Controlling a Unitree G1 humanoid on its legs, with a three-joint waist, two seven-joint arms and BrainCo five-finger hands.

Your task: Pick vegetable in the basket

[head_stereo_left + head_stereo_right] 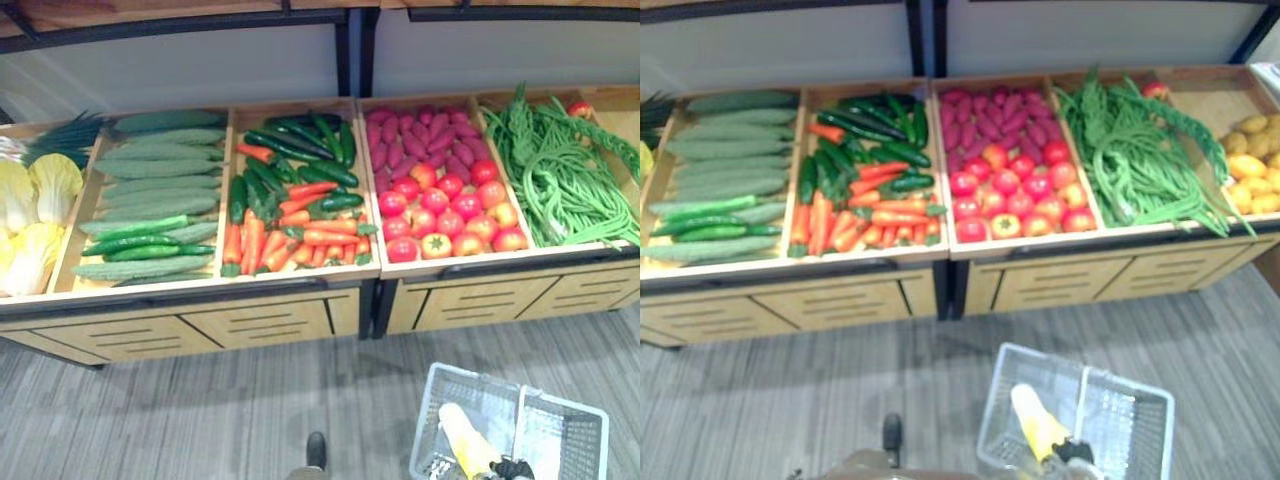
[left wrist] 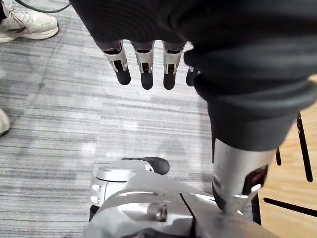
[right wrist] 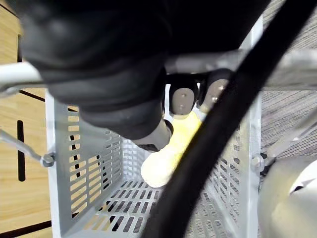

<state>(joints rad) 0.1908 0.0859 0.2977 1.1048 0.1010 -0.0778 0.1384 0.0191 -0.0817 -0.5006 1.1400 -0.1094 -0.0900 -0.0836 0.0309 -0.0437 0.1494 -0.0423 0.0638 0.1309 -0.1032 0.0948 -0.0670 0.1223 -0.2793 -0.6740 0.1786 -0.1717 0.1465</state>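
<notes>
Yellow vegetable: it stood tilted in the grey basket, its pale blunt end pointing down toward the slotted bottom and its upper end in the right hand.
Right hand: it was over the basket's near rim; in the right wrist view its fingers and thumb were curled round the yellow vegetable, gripping it.
Left hand: in the left wrist view it hung over the grey striped floor with its fingers straight and spread, holding nothing.
Basket: it was above the floor in front of the wooden display stand, under the right half of it.
Display stand: its bins held, from the robot's left, pale cabbages, long green gourds, carrots with dark green cucumbers, purple sweet potatoes behind tomatoes, long green beans, and potatoes.
Person: a white shoe was on the floor beyond the left hand.
</notes>
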